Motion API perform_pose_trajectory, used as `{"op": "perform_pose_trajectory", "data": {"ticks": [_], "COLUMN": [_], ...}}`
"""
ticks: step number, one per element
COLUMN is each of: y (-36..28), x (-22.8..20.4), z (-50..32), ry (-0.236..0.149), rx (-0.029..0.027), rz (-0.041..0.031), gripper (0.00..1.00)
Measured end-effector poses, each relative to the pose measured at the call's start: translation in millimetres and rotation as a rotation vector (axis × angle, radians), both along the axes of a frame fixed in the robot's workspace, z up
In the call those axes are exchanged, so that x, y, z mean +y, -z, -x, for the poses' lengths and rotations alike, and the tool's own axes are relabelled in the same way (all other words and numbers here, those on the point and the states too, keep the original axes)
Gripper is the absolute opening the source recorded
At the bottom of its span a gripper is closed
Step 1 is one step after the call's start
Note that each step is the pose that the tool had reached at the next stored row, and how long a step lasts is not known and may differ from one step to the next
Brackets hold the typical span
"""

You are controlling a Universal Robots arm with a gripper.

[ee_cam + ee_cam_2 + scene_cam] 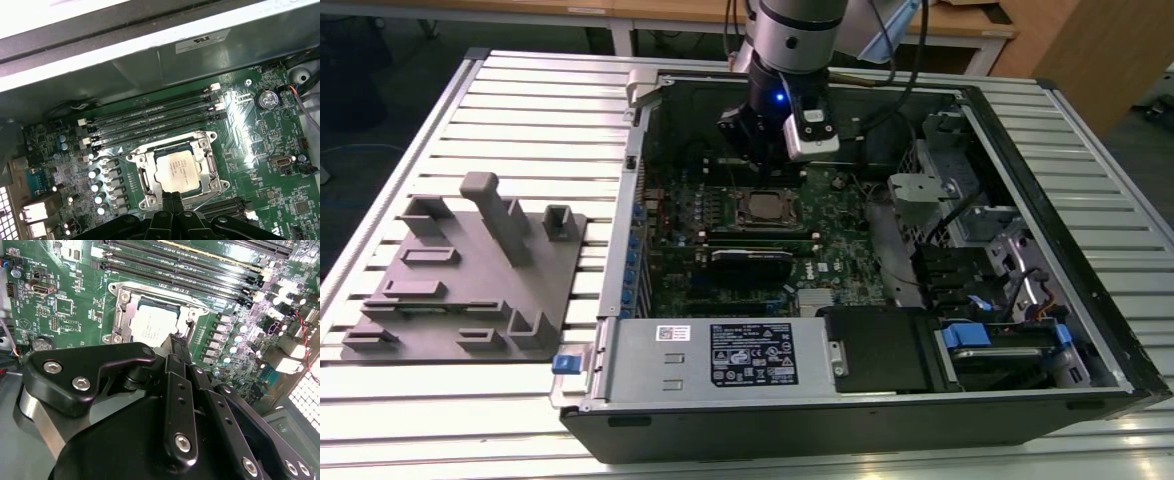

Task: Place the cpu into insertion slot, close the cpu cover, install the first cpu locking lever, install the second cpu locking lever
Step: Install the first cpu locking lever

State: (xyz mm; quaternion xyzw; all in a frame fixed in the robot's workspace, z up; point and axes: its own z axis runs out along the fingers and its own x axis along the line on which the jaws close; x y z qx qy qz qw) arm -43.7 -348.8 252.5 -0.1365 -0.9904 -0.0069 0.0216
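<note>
The cpu (761,207) lies flat in the insertion slot (782,224) on the green motherboard inside the open computer case. Its pale metal top shows in both wrist views (151,326) (175,170). The silvery cpu cover (144,172) (121,315) lies down around the chip, framing it. A thin locking lever rod (206,199) runs along one edge of the socket. My gripper (172,196) (178,338) (755,160) hangs just above the socket's edge. Its fingers are pressed together and hold nothing.
Long black memory slots (150,117) run beside the socket. Case walls (640,150) surround the board, with a power supply (720,350) at the front and drive bays (987,260) at the exterior view's right. A grey fixture plate (460,270) sits on the slatted table at the left.
</note>
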Motion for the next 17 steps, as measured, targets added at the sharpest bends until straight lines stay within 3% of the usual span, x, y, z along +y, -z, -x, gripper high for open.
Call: {"op": "perform_pose_trajectory", "data": {"ticks": [17], "y": [0.1], "x": [0.0], "z": [0.2], "ry": [-0.016], "rx": [-0.0001], "rz": [-0.0001], "gripper": [0.11]}}
